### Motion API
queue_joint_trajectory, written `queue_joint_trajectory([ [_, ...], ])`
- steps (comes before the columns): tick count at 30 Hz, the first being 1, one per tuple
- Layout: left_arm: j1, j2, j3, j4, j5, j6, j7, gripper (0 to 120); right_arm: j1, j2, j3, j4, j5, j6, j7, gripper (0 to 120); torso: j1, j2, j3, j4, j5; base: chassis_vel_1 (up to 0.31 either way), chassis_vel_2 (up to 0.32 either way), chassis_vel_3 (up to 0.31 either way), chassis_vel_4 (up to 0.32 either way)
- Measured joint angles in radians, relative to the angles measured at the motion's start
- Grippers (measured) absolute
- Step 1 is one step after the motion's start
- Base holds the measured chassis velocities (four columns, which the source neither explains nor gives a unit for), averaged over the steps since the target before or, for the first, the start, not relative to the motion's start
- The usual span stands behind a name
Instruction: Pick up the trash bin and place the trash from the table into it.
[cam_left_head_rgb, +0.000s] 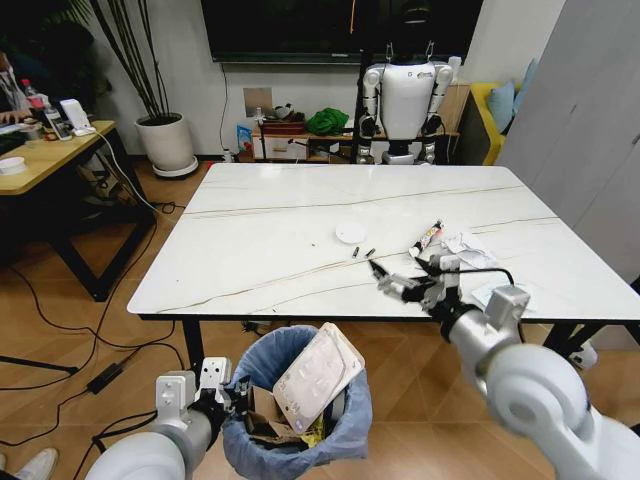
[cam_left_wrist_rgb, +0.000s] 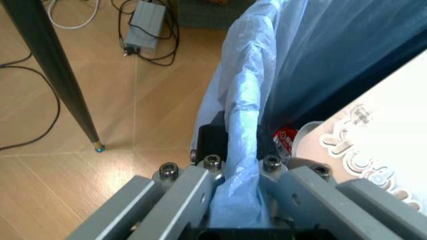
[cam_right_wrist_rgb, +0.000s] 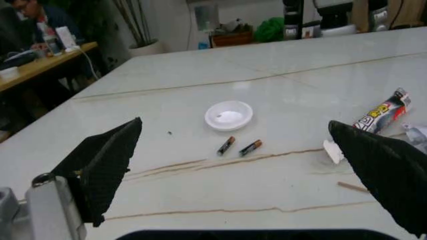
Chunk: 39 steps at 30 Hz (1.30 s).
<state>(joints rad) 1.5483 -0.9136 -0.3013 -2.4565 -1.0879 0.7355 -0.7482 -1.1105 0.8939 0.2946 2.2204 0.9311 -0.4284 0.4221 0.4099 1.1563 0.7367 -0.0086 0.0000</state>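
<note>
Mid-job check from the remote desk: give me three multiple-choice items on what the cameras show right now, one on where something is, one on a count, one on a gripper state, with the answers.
1. Where is the trash bin?
A. On the table
B. Below the table's near edge, at the left gripper
C. Beside the potted plant

2. How many small batteries lie near the white round lid on the table?
A. One
B. Two
C. Four

3. What state is the right gripper in?
A. Open, holding nothing
B. Shut on the tube
C. Shut on a tissue

Answers:
1. B: the head view shows the bin low in front of the table, and the left gripper is clamped on its bag-lined rim.
2. B: the right wrist view shows two side by side.
3. A: its fingers stand wide apart above the tabletop, and the tube lies untouched.
</note>
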Motion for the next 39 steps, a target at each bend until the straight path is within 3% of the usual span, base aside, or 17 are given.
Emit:
queue_joint_trajectory([
  [6, -0.006, 0.010, 0.004, 0.002, -0.002, 0.000, 0.002, 0, 0.112, 0.023, -0.057, -0.097, 0.043, -0.039, 0.082, 100, 0.000, 0.000, 0.000, 0.0003, 0.0000, 0.000, 0.000, 0.000, 0.000],
  [15, -0.018, 0.014, 0.034, 0.012, -0.003, 0.000, 0.004, 0, 0.195, 0.036, -0.102, -0.186, 0.059, -0.046, 0.082, 100, 0.000, 0.000, 0.000, -0.0002, -0.0001, 0.000, 0.000, 0.000, 0.000],
  [32, -0.010, 0.003, 0.044, 0.017, 0.017, 0.000, 0.004, 0, 0.440, 0.114, -0.324, -0.411, 0.075, -0.082, 0.163, 100, 0.000, 0.000, 0.000, 0.0001, 0.0000, 0.000, 0.000, 0.000, 0.000],
  [39, -0.009, -0.006, 0.043, 0.016, 0.024, 0.000, 0.005, 0, 0.510, 0.156, -0.394, -0.527, 0.130, -0.096, 0.225, 93, 0.000, 0.000, 0.000, 0.0000, 0.0000, 0.000, 0.000, 0.000, 0.000],
])
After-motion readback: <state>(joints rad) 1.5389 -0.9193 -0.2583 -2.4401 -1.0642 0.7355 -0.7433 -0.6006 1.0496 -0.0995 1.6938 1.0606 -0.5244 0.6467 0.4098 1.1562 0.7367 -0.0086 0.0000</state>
